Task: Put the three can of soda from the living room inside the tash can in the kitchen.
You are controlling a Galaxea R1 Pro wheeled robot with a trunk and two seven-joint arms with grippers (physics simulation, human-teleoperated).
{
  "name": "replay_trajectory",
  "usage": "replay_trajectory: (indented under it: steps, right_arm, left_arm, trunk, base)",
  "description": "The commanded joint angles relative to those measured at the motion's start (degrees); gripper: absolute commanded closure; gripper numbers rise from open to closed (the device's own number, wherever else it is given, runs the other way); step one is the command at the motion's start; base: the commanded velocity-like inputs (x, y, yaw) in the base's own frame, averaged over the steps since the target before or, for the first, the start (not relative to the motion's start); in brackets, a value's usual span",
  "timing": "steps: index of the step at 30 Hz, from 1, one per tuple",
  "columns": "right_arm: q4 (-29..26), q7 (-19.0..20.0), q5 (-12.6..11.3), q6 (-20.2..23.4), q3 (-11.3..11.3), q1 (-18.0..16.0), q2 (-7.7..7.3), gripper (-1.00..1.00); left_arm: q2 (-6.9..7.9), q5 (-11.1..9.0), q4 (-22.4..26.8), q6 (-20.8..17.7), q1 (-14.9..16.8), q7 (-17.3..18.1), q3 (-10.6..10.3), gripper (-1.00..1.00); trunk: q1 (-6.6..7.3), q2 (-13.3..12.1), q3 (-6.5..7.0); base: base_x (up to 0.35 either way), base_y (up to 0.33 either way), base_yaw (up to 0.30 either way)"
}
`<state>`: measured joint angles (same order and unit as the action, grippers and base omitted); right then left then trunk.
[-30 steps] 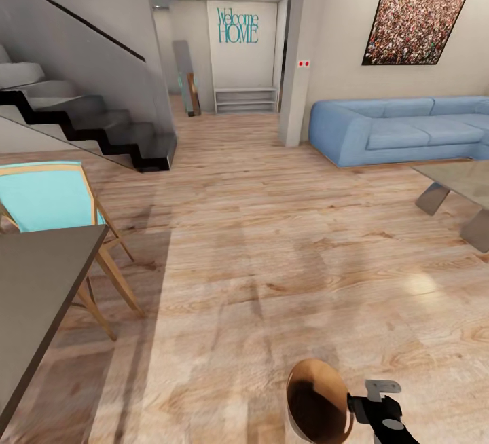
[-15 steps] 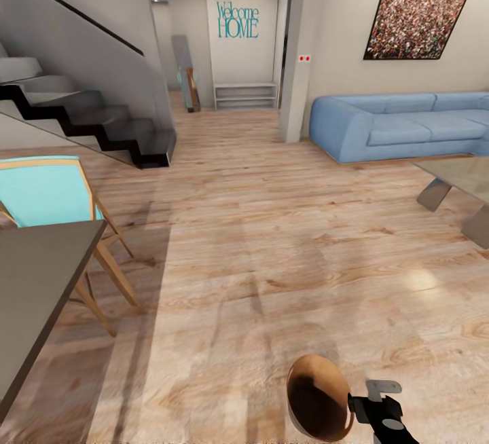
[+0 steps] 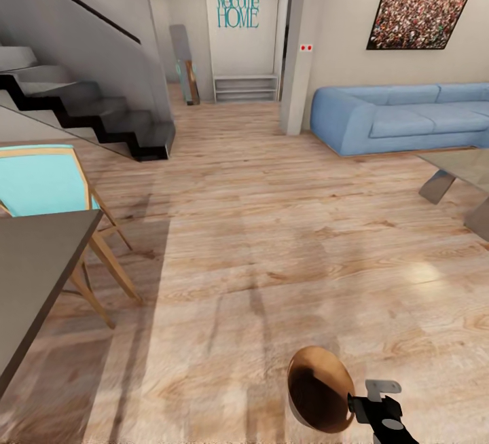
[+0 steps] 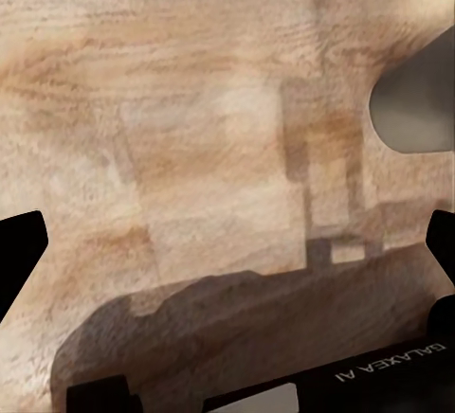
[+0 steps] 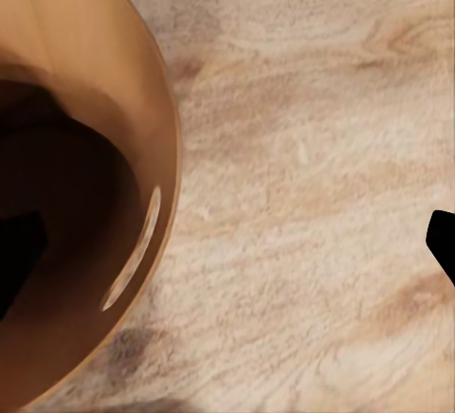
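At the lower edge of my head view, the right hand (image 3: 375,407) is open around the tash can's rim; how wide it is open I cannot tell. No cans are binned yet, and the sofa (image 3: 401,118) lies well ahead.

The right gripper (image 3: 353,404) sits low in the head view, its black wrist running in from below and a grey bracket above it. It is open around the rim of the bin (image 3: 319,390), with one finger inside the bin's wall and the other outside. In the left wrist view the left gripper's (image 4: 227,242) dark fingertips (image 4: 19,242) stand wide apart, nothing between the jaws.
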<state>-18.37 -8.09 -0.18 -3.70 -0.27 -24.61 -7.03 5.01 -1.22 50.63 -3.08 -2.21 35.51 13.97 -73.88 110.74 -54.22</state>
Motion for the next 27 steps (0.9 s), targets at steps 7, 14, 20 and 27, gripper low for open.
replay_trajectory:
  steps: [7, 14, 20, 27]
  right_arm:
    - [0.00, 0.00, 0.00, 0.01, 0.00, 0.00, 0.00, -1.00]
    - [0.00, 0.00, 0.00, 0.01, 0.00, 0.00, 0.00, -1.00]
    - [0.00, 0.00, 0.00, -0.08, 0.00, 0.00, 0.00, -1.00]
    - [0.00, 0.00, 0.00, -0.09, 0.05, 0.00, 0.00, -1.00]
  left_arm:
    - [0.00, -0.01, -0.01, 0.00, 0.01, 0.00, 0.00, -1.00]
    - [0.00, -0.01, 0.02, 0.00, 0.01, 0.00, 0.00, -1.00]
    - [0.00, -0.02, -0.01, -0.05, 0.01, 0.00, -0.03, -1.00]
    - [0.00, -0.05, 0.06, -0.08, 0.01, 0.00, -0.01, -1.00]
  trunk:
    - [-1.54, 2.82, -1.92]
    - [-2.42, 4.43, -3.28]
    - [-2.42, 4.43, -3.55]
    - [-2.42, 4.43, -3.59]
  base:
    - [0.000, 0.000, 0.000]
    - [0.000, 0.000, 0.000]
    - [0.046, 0.025, 0.000]
    - [0.099, 0.056, 0.000]
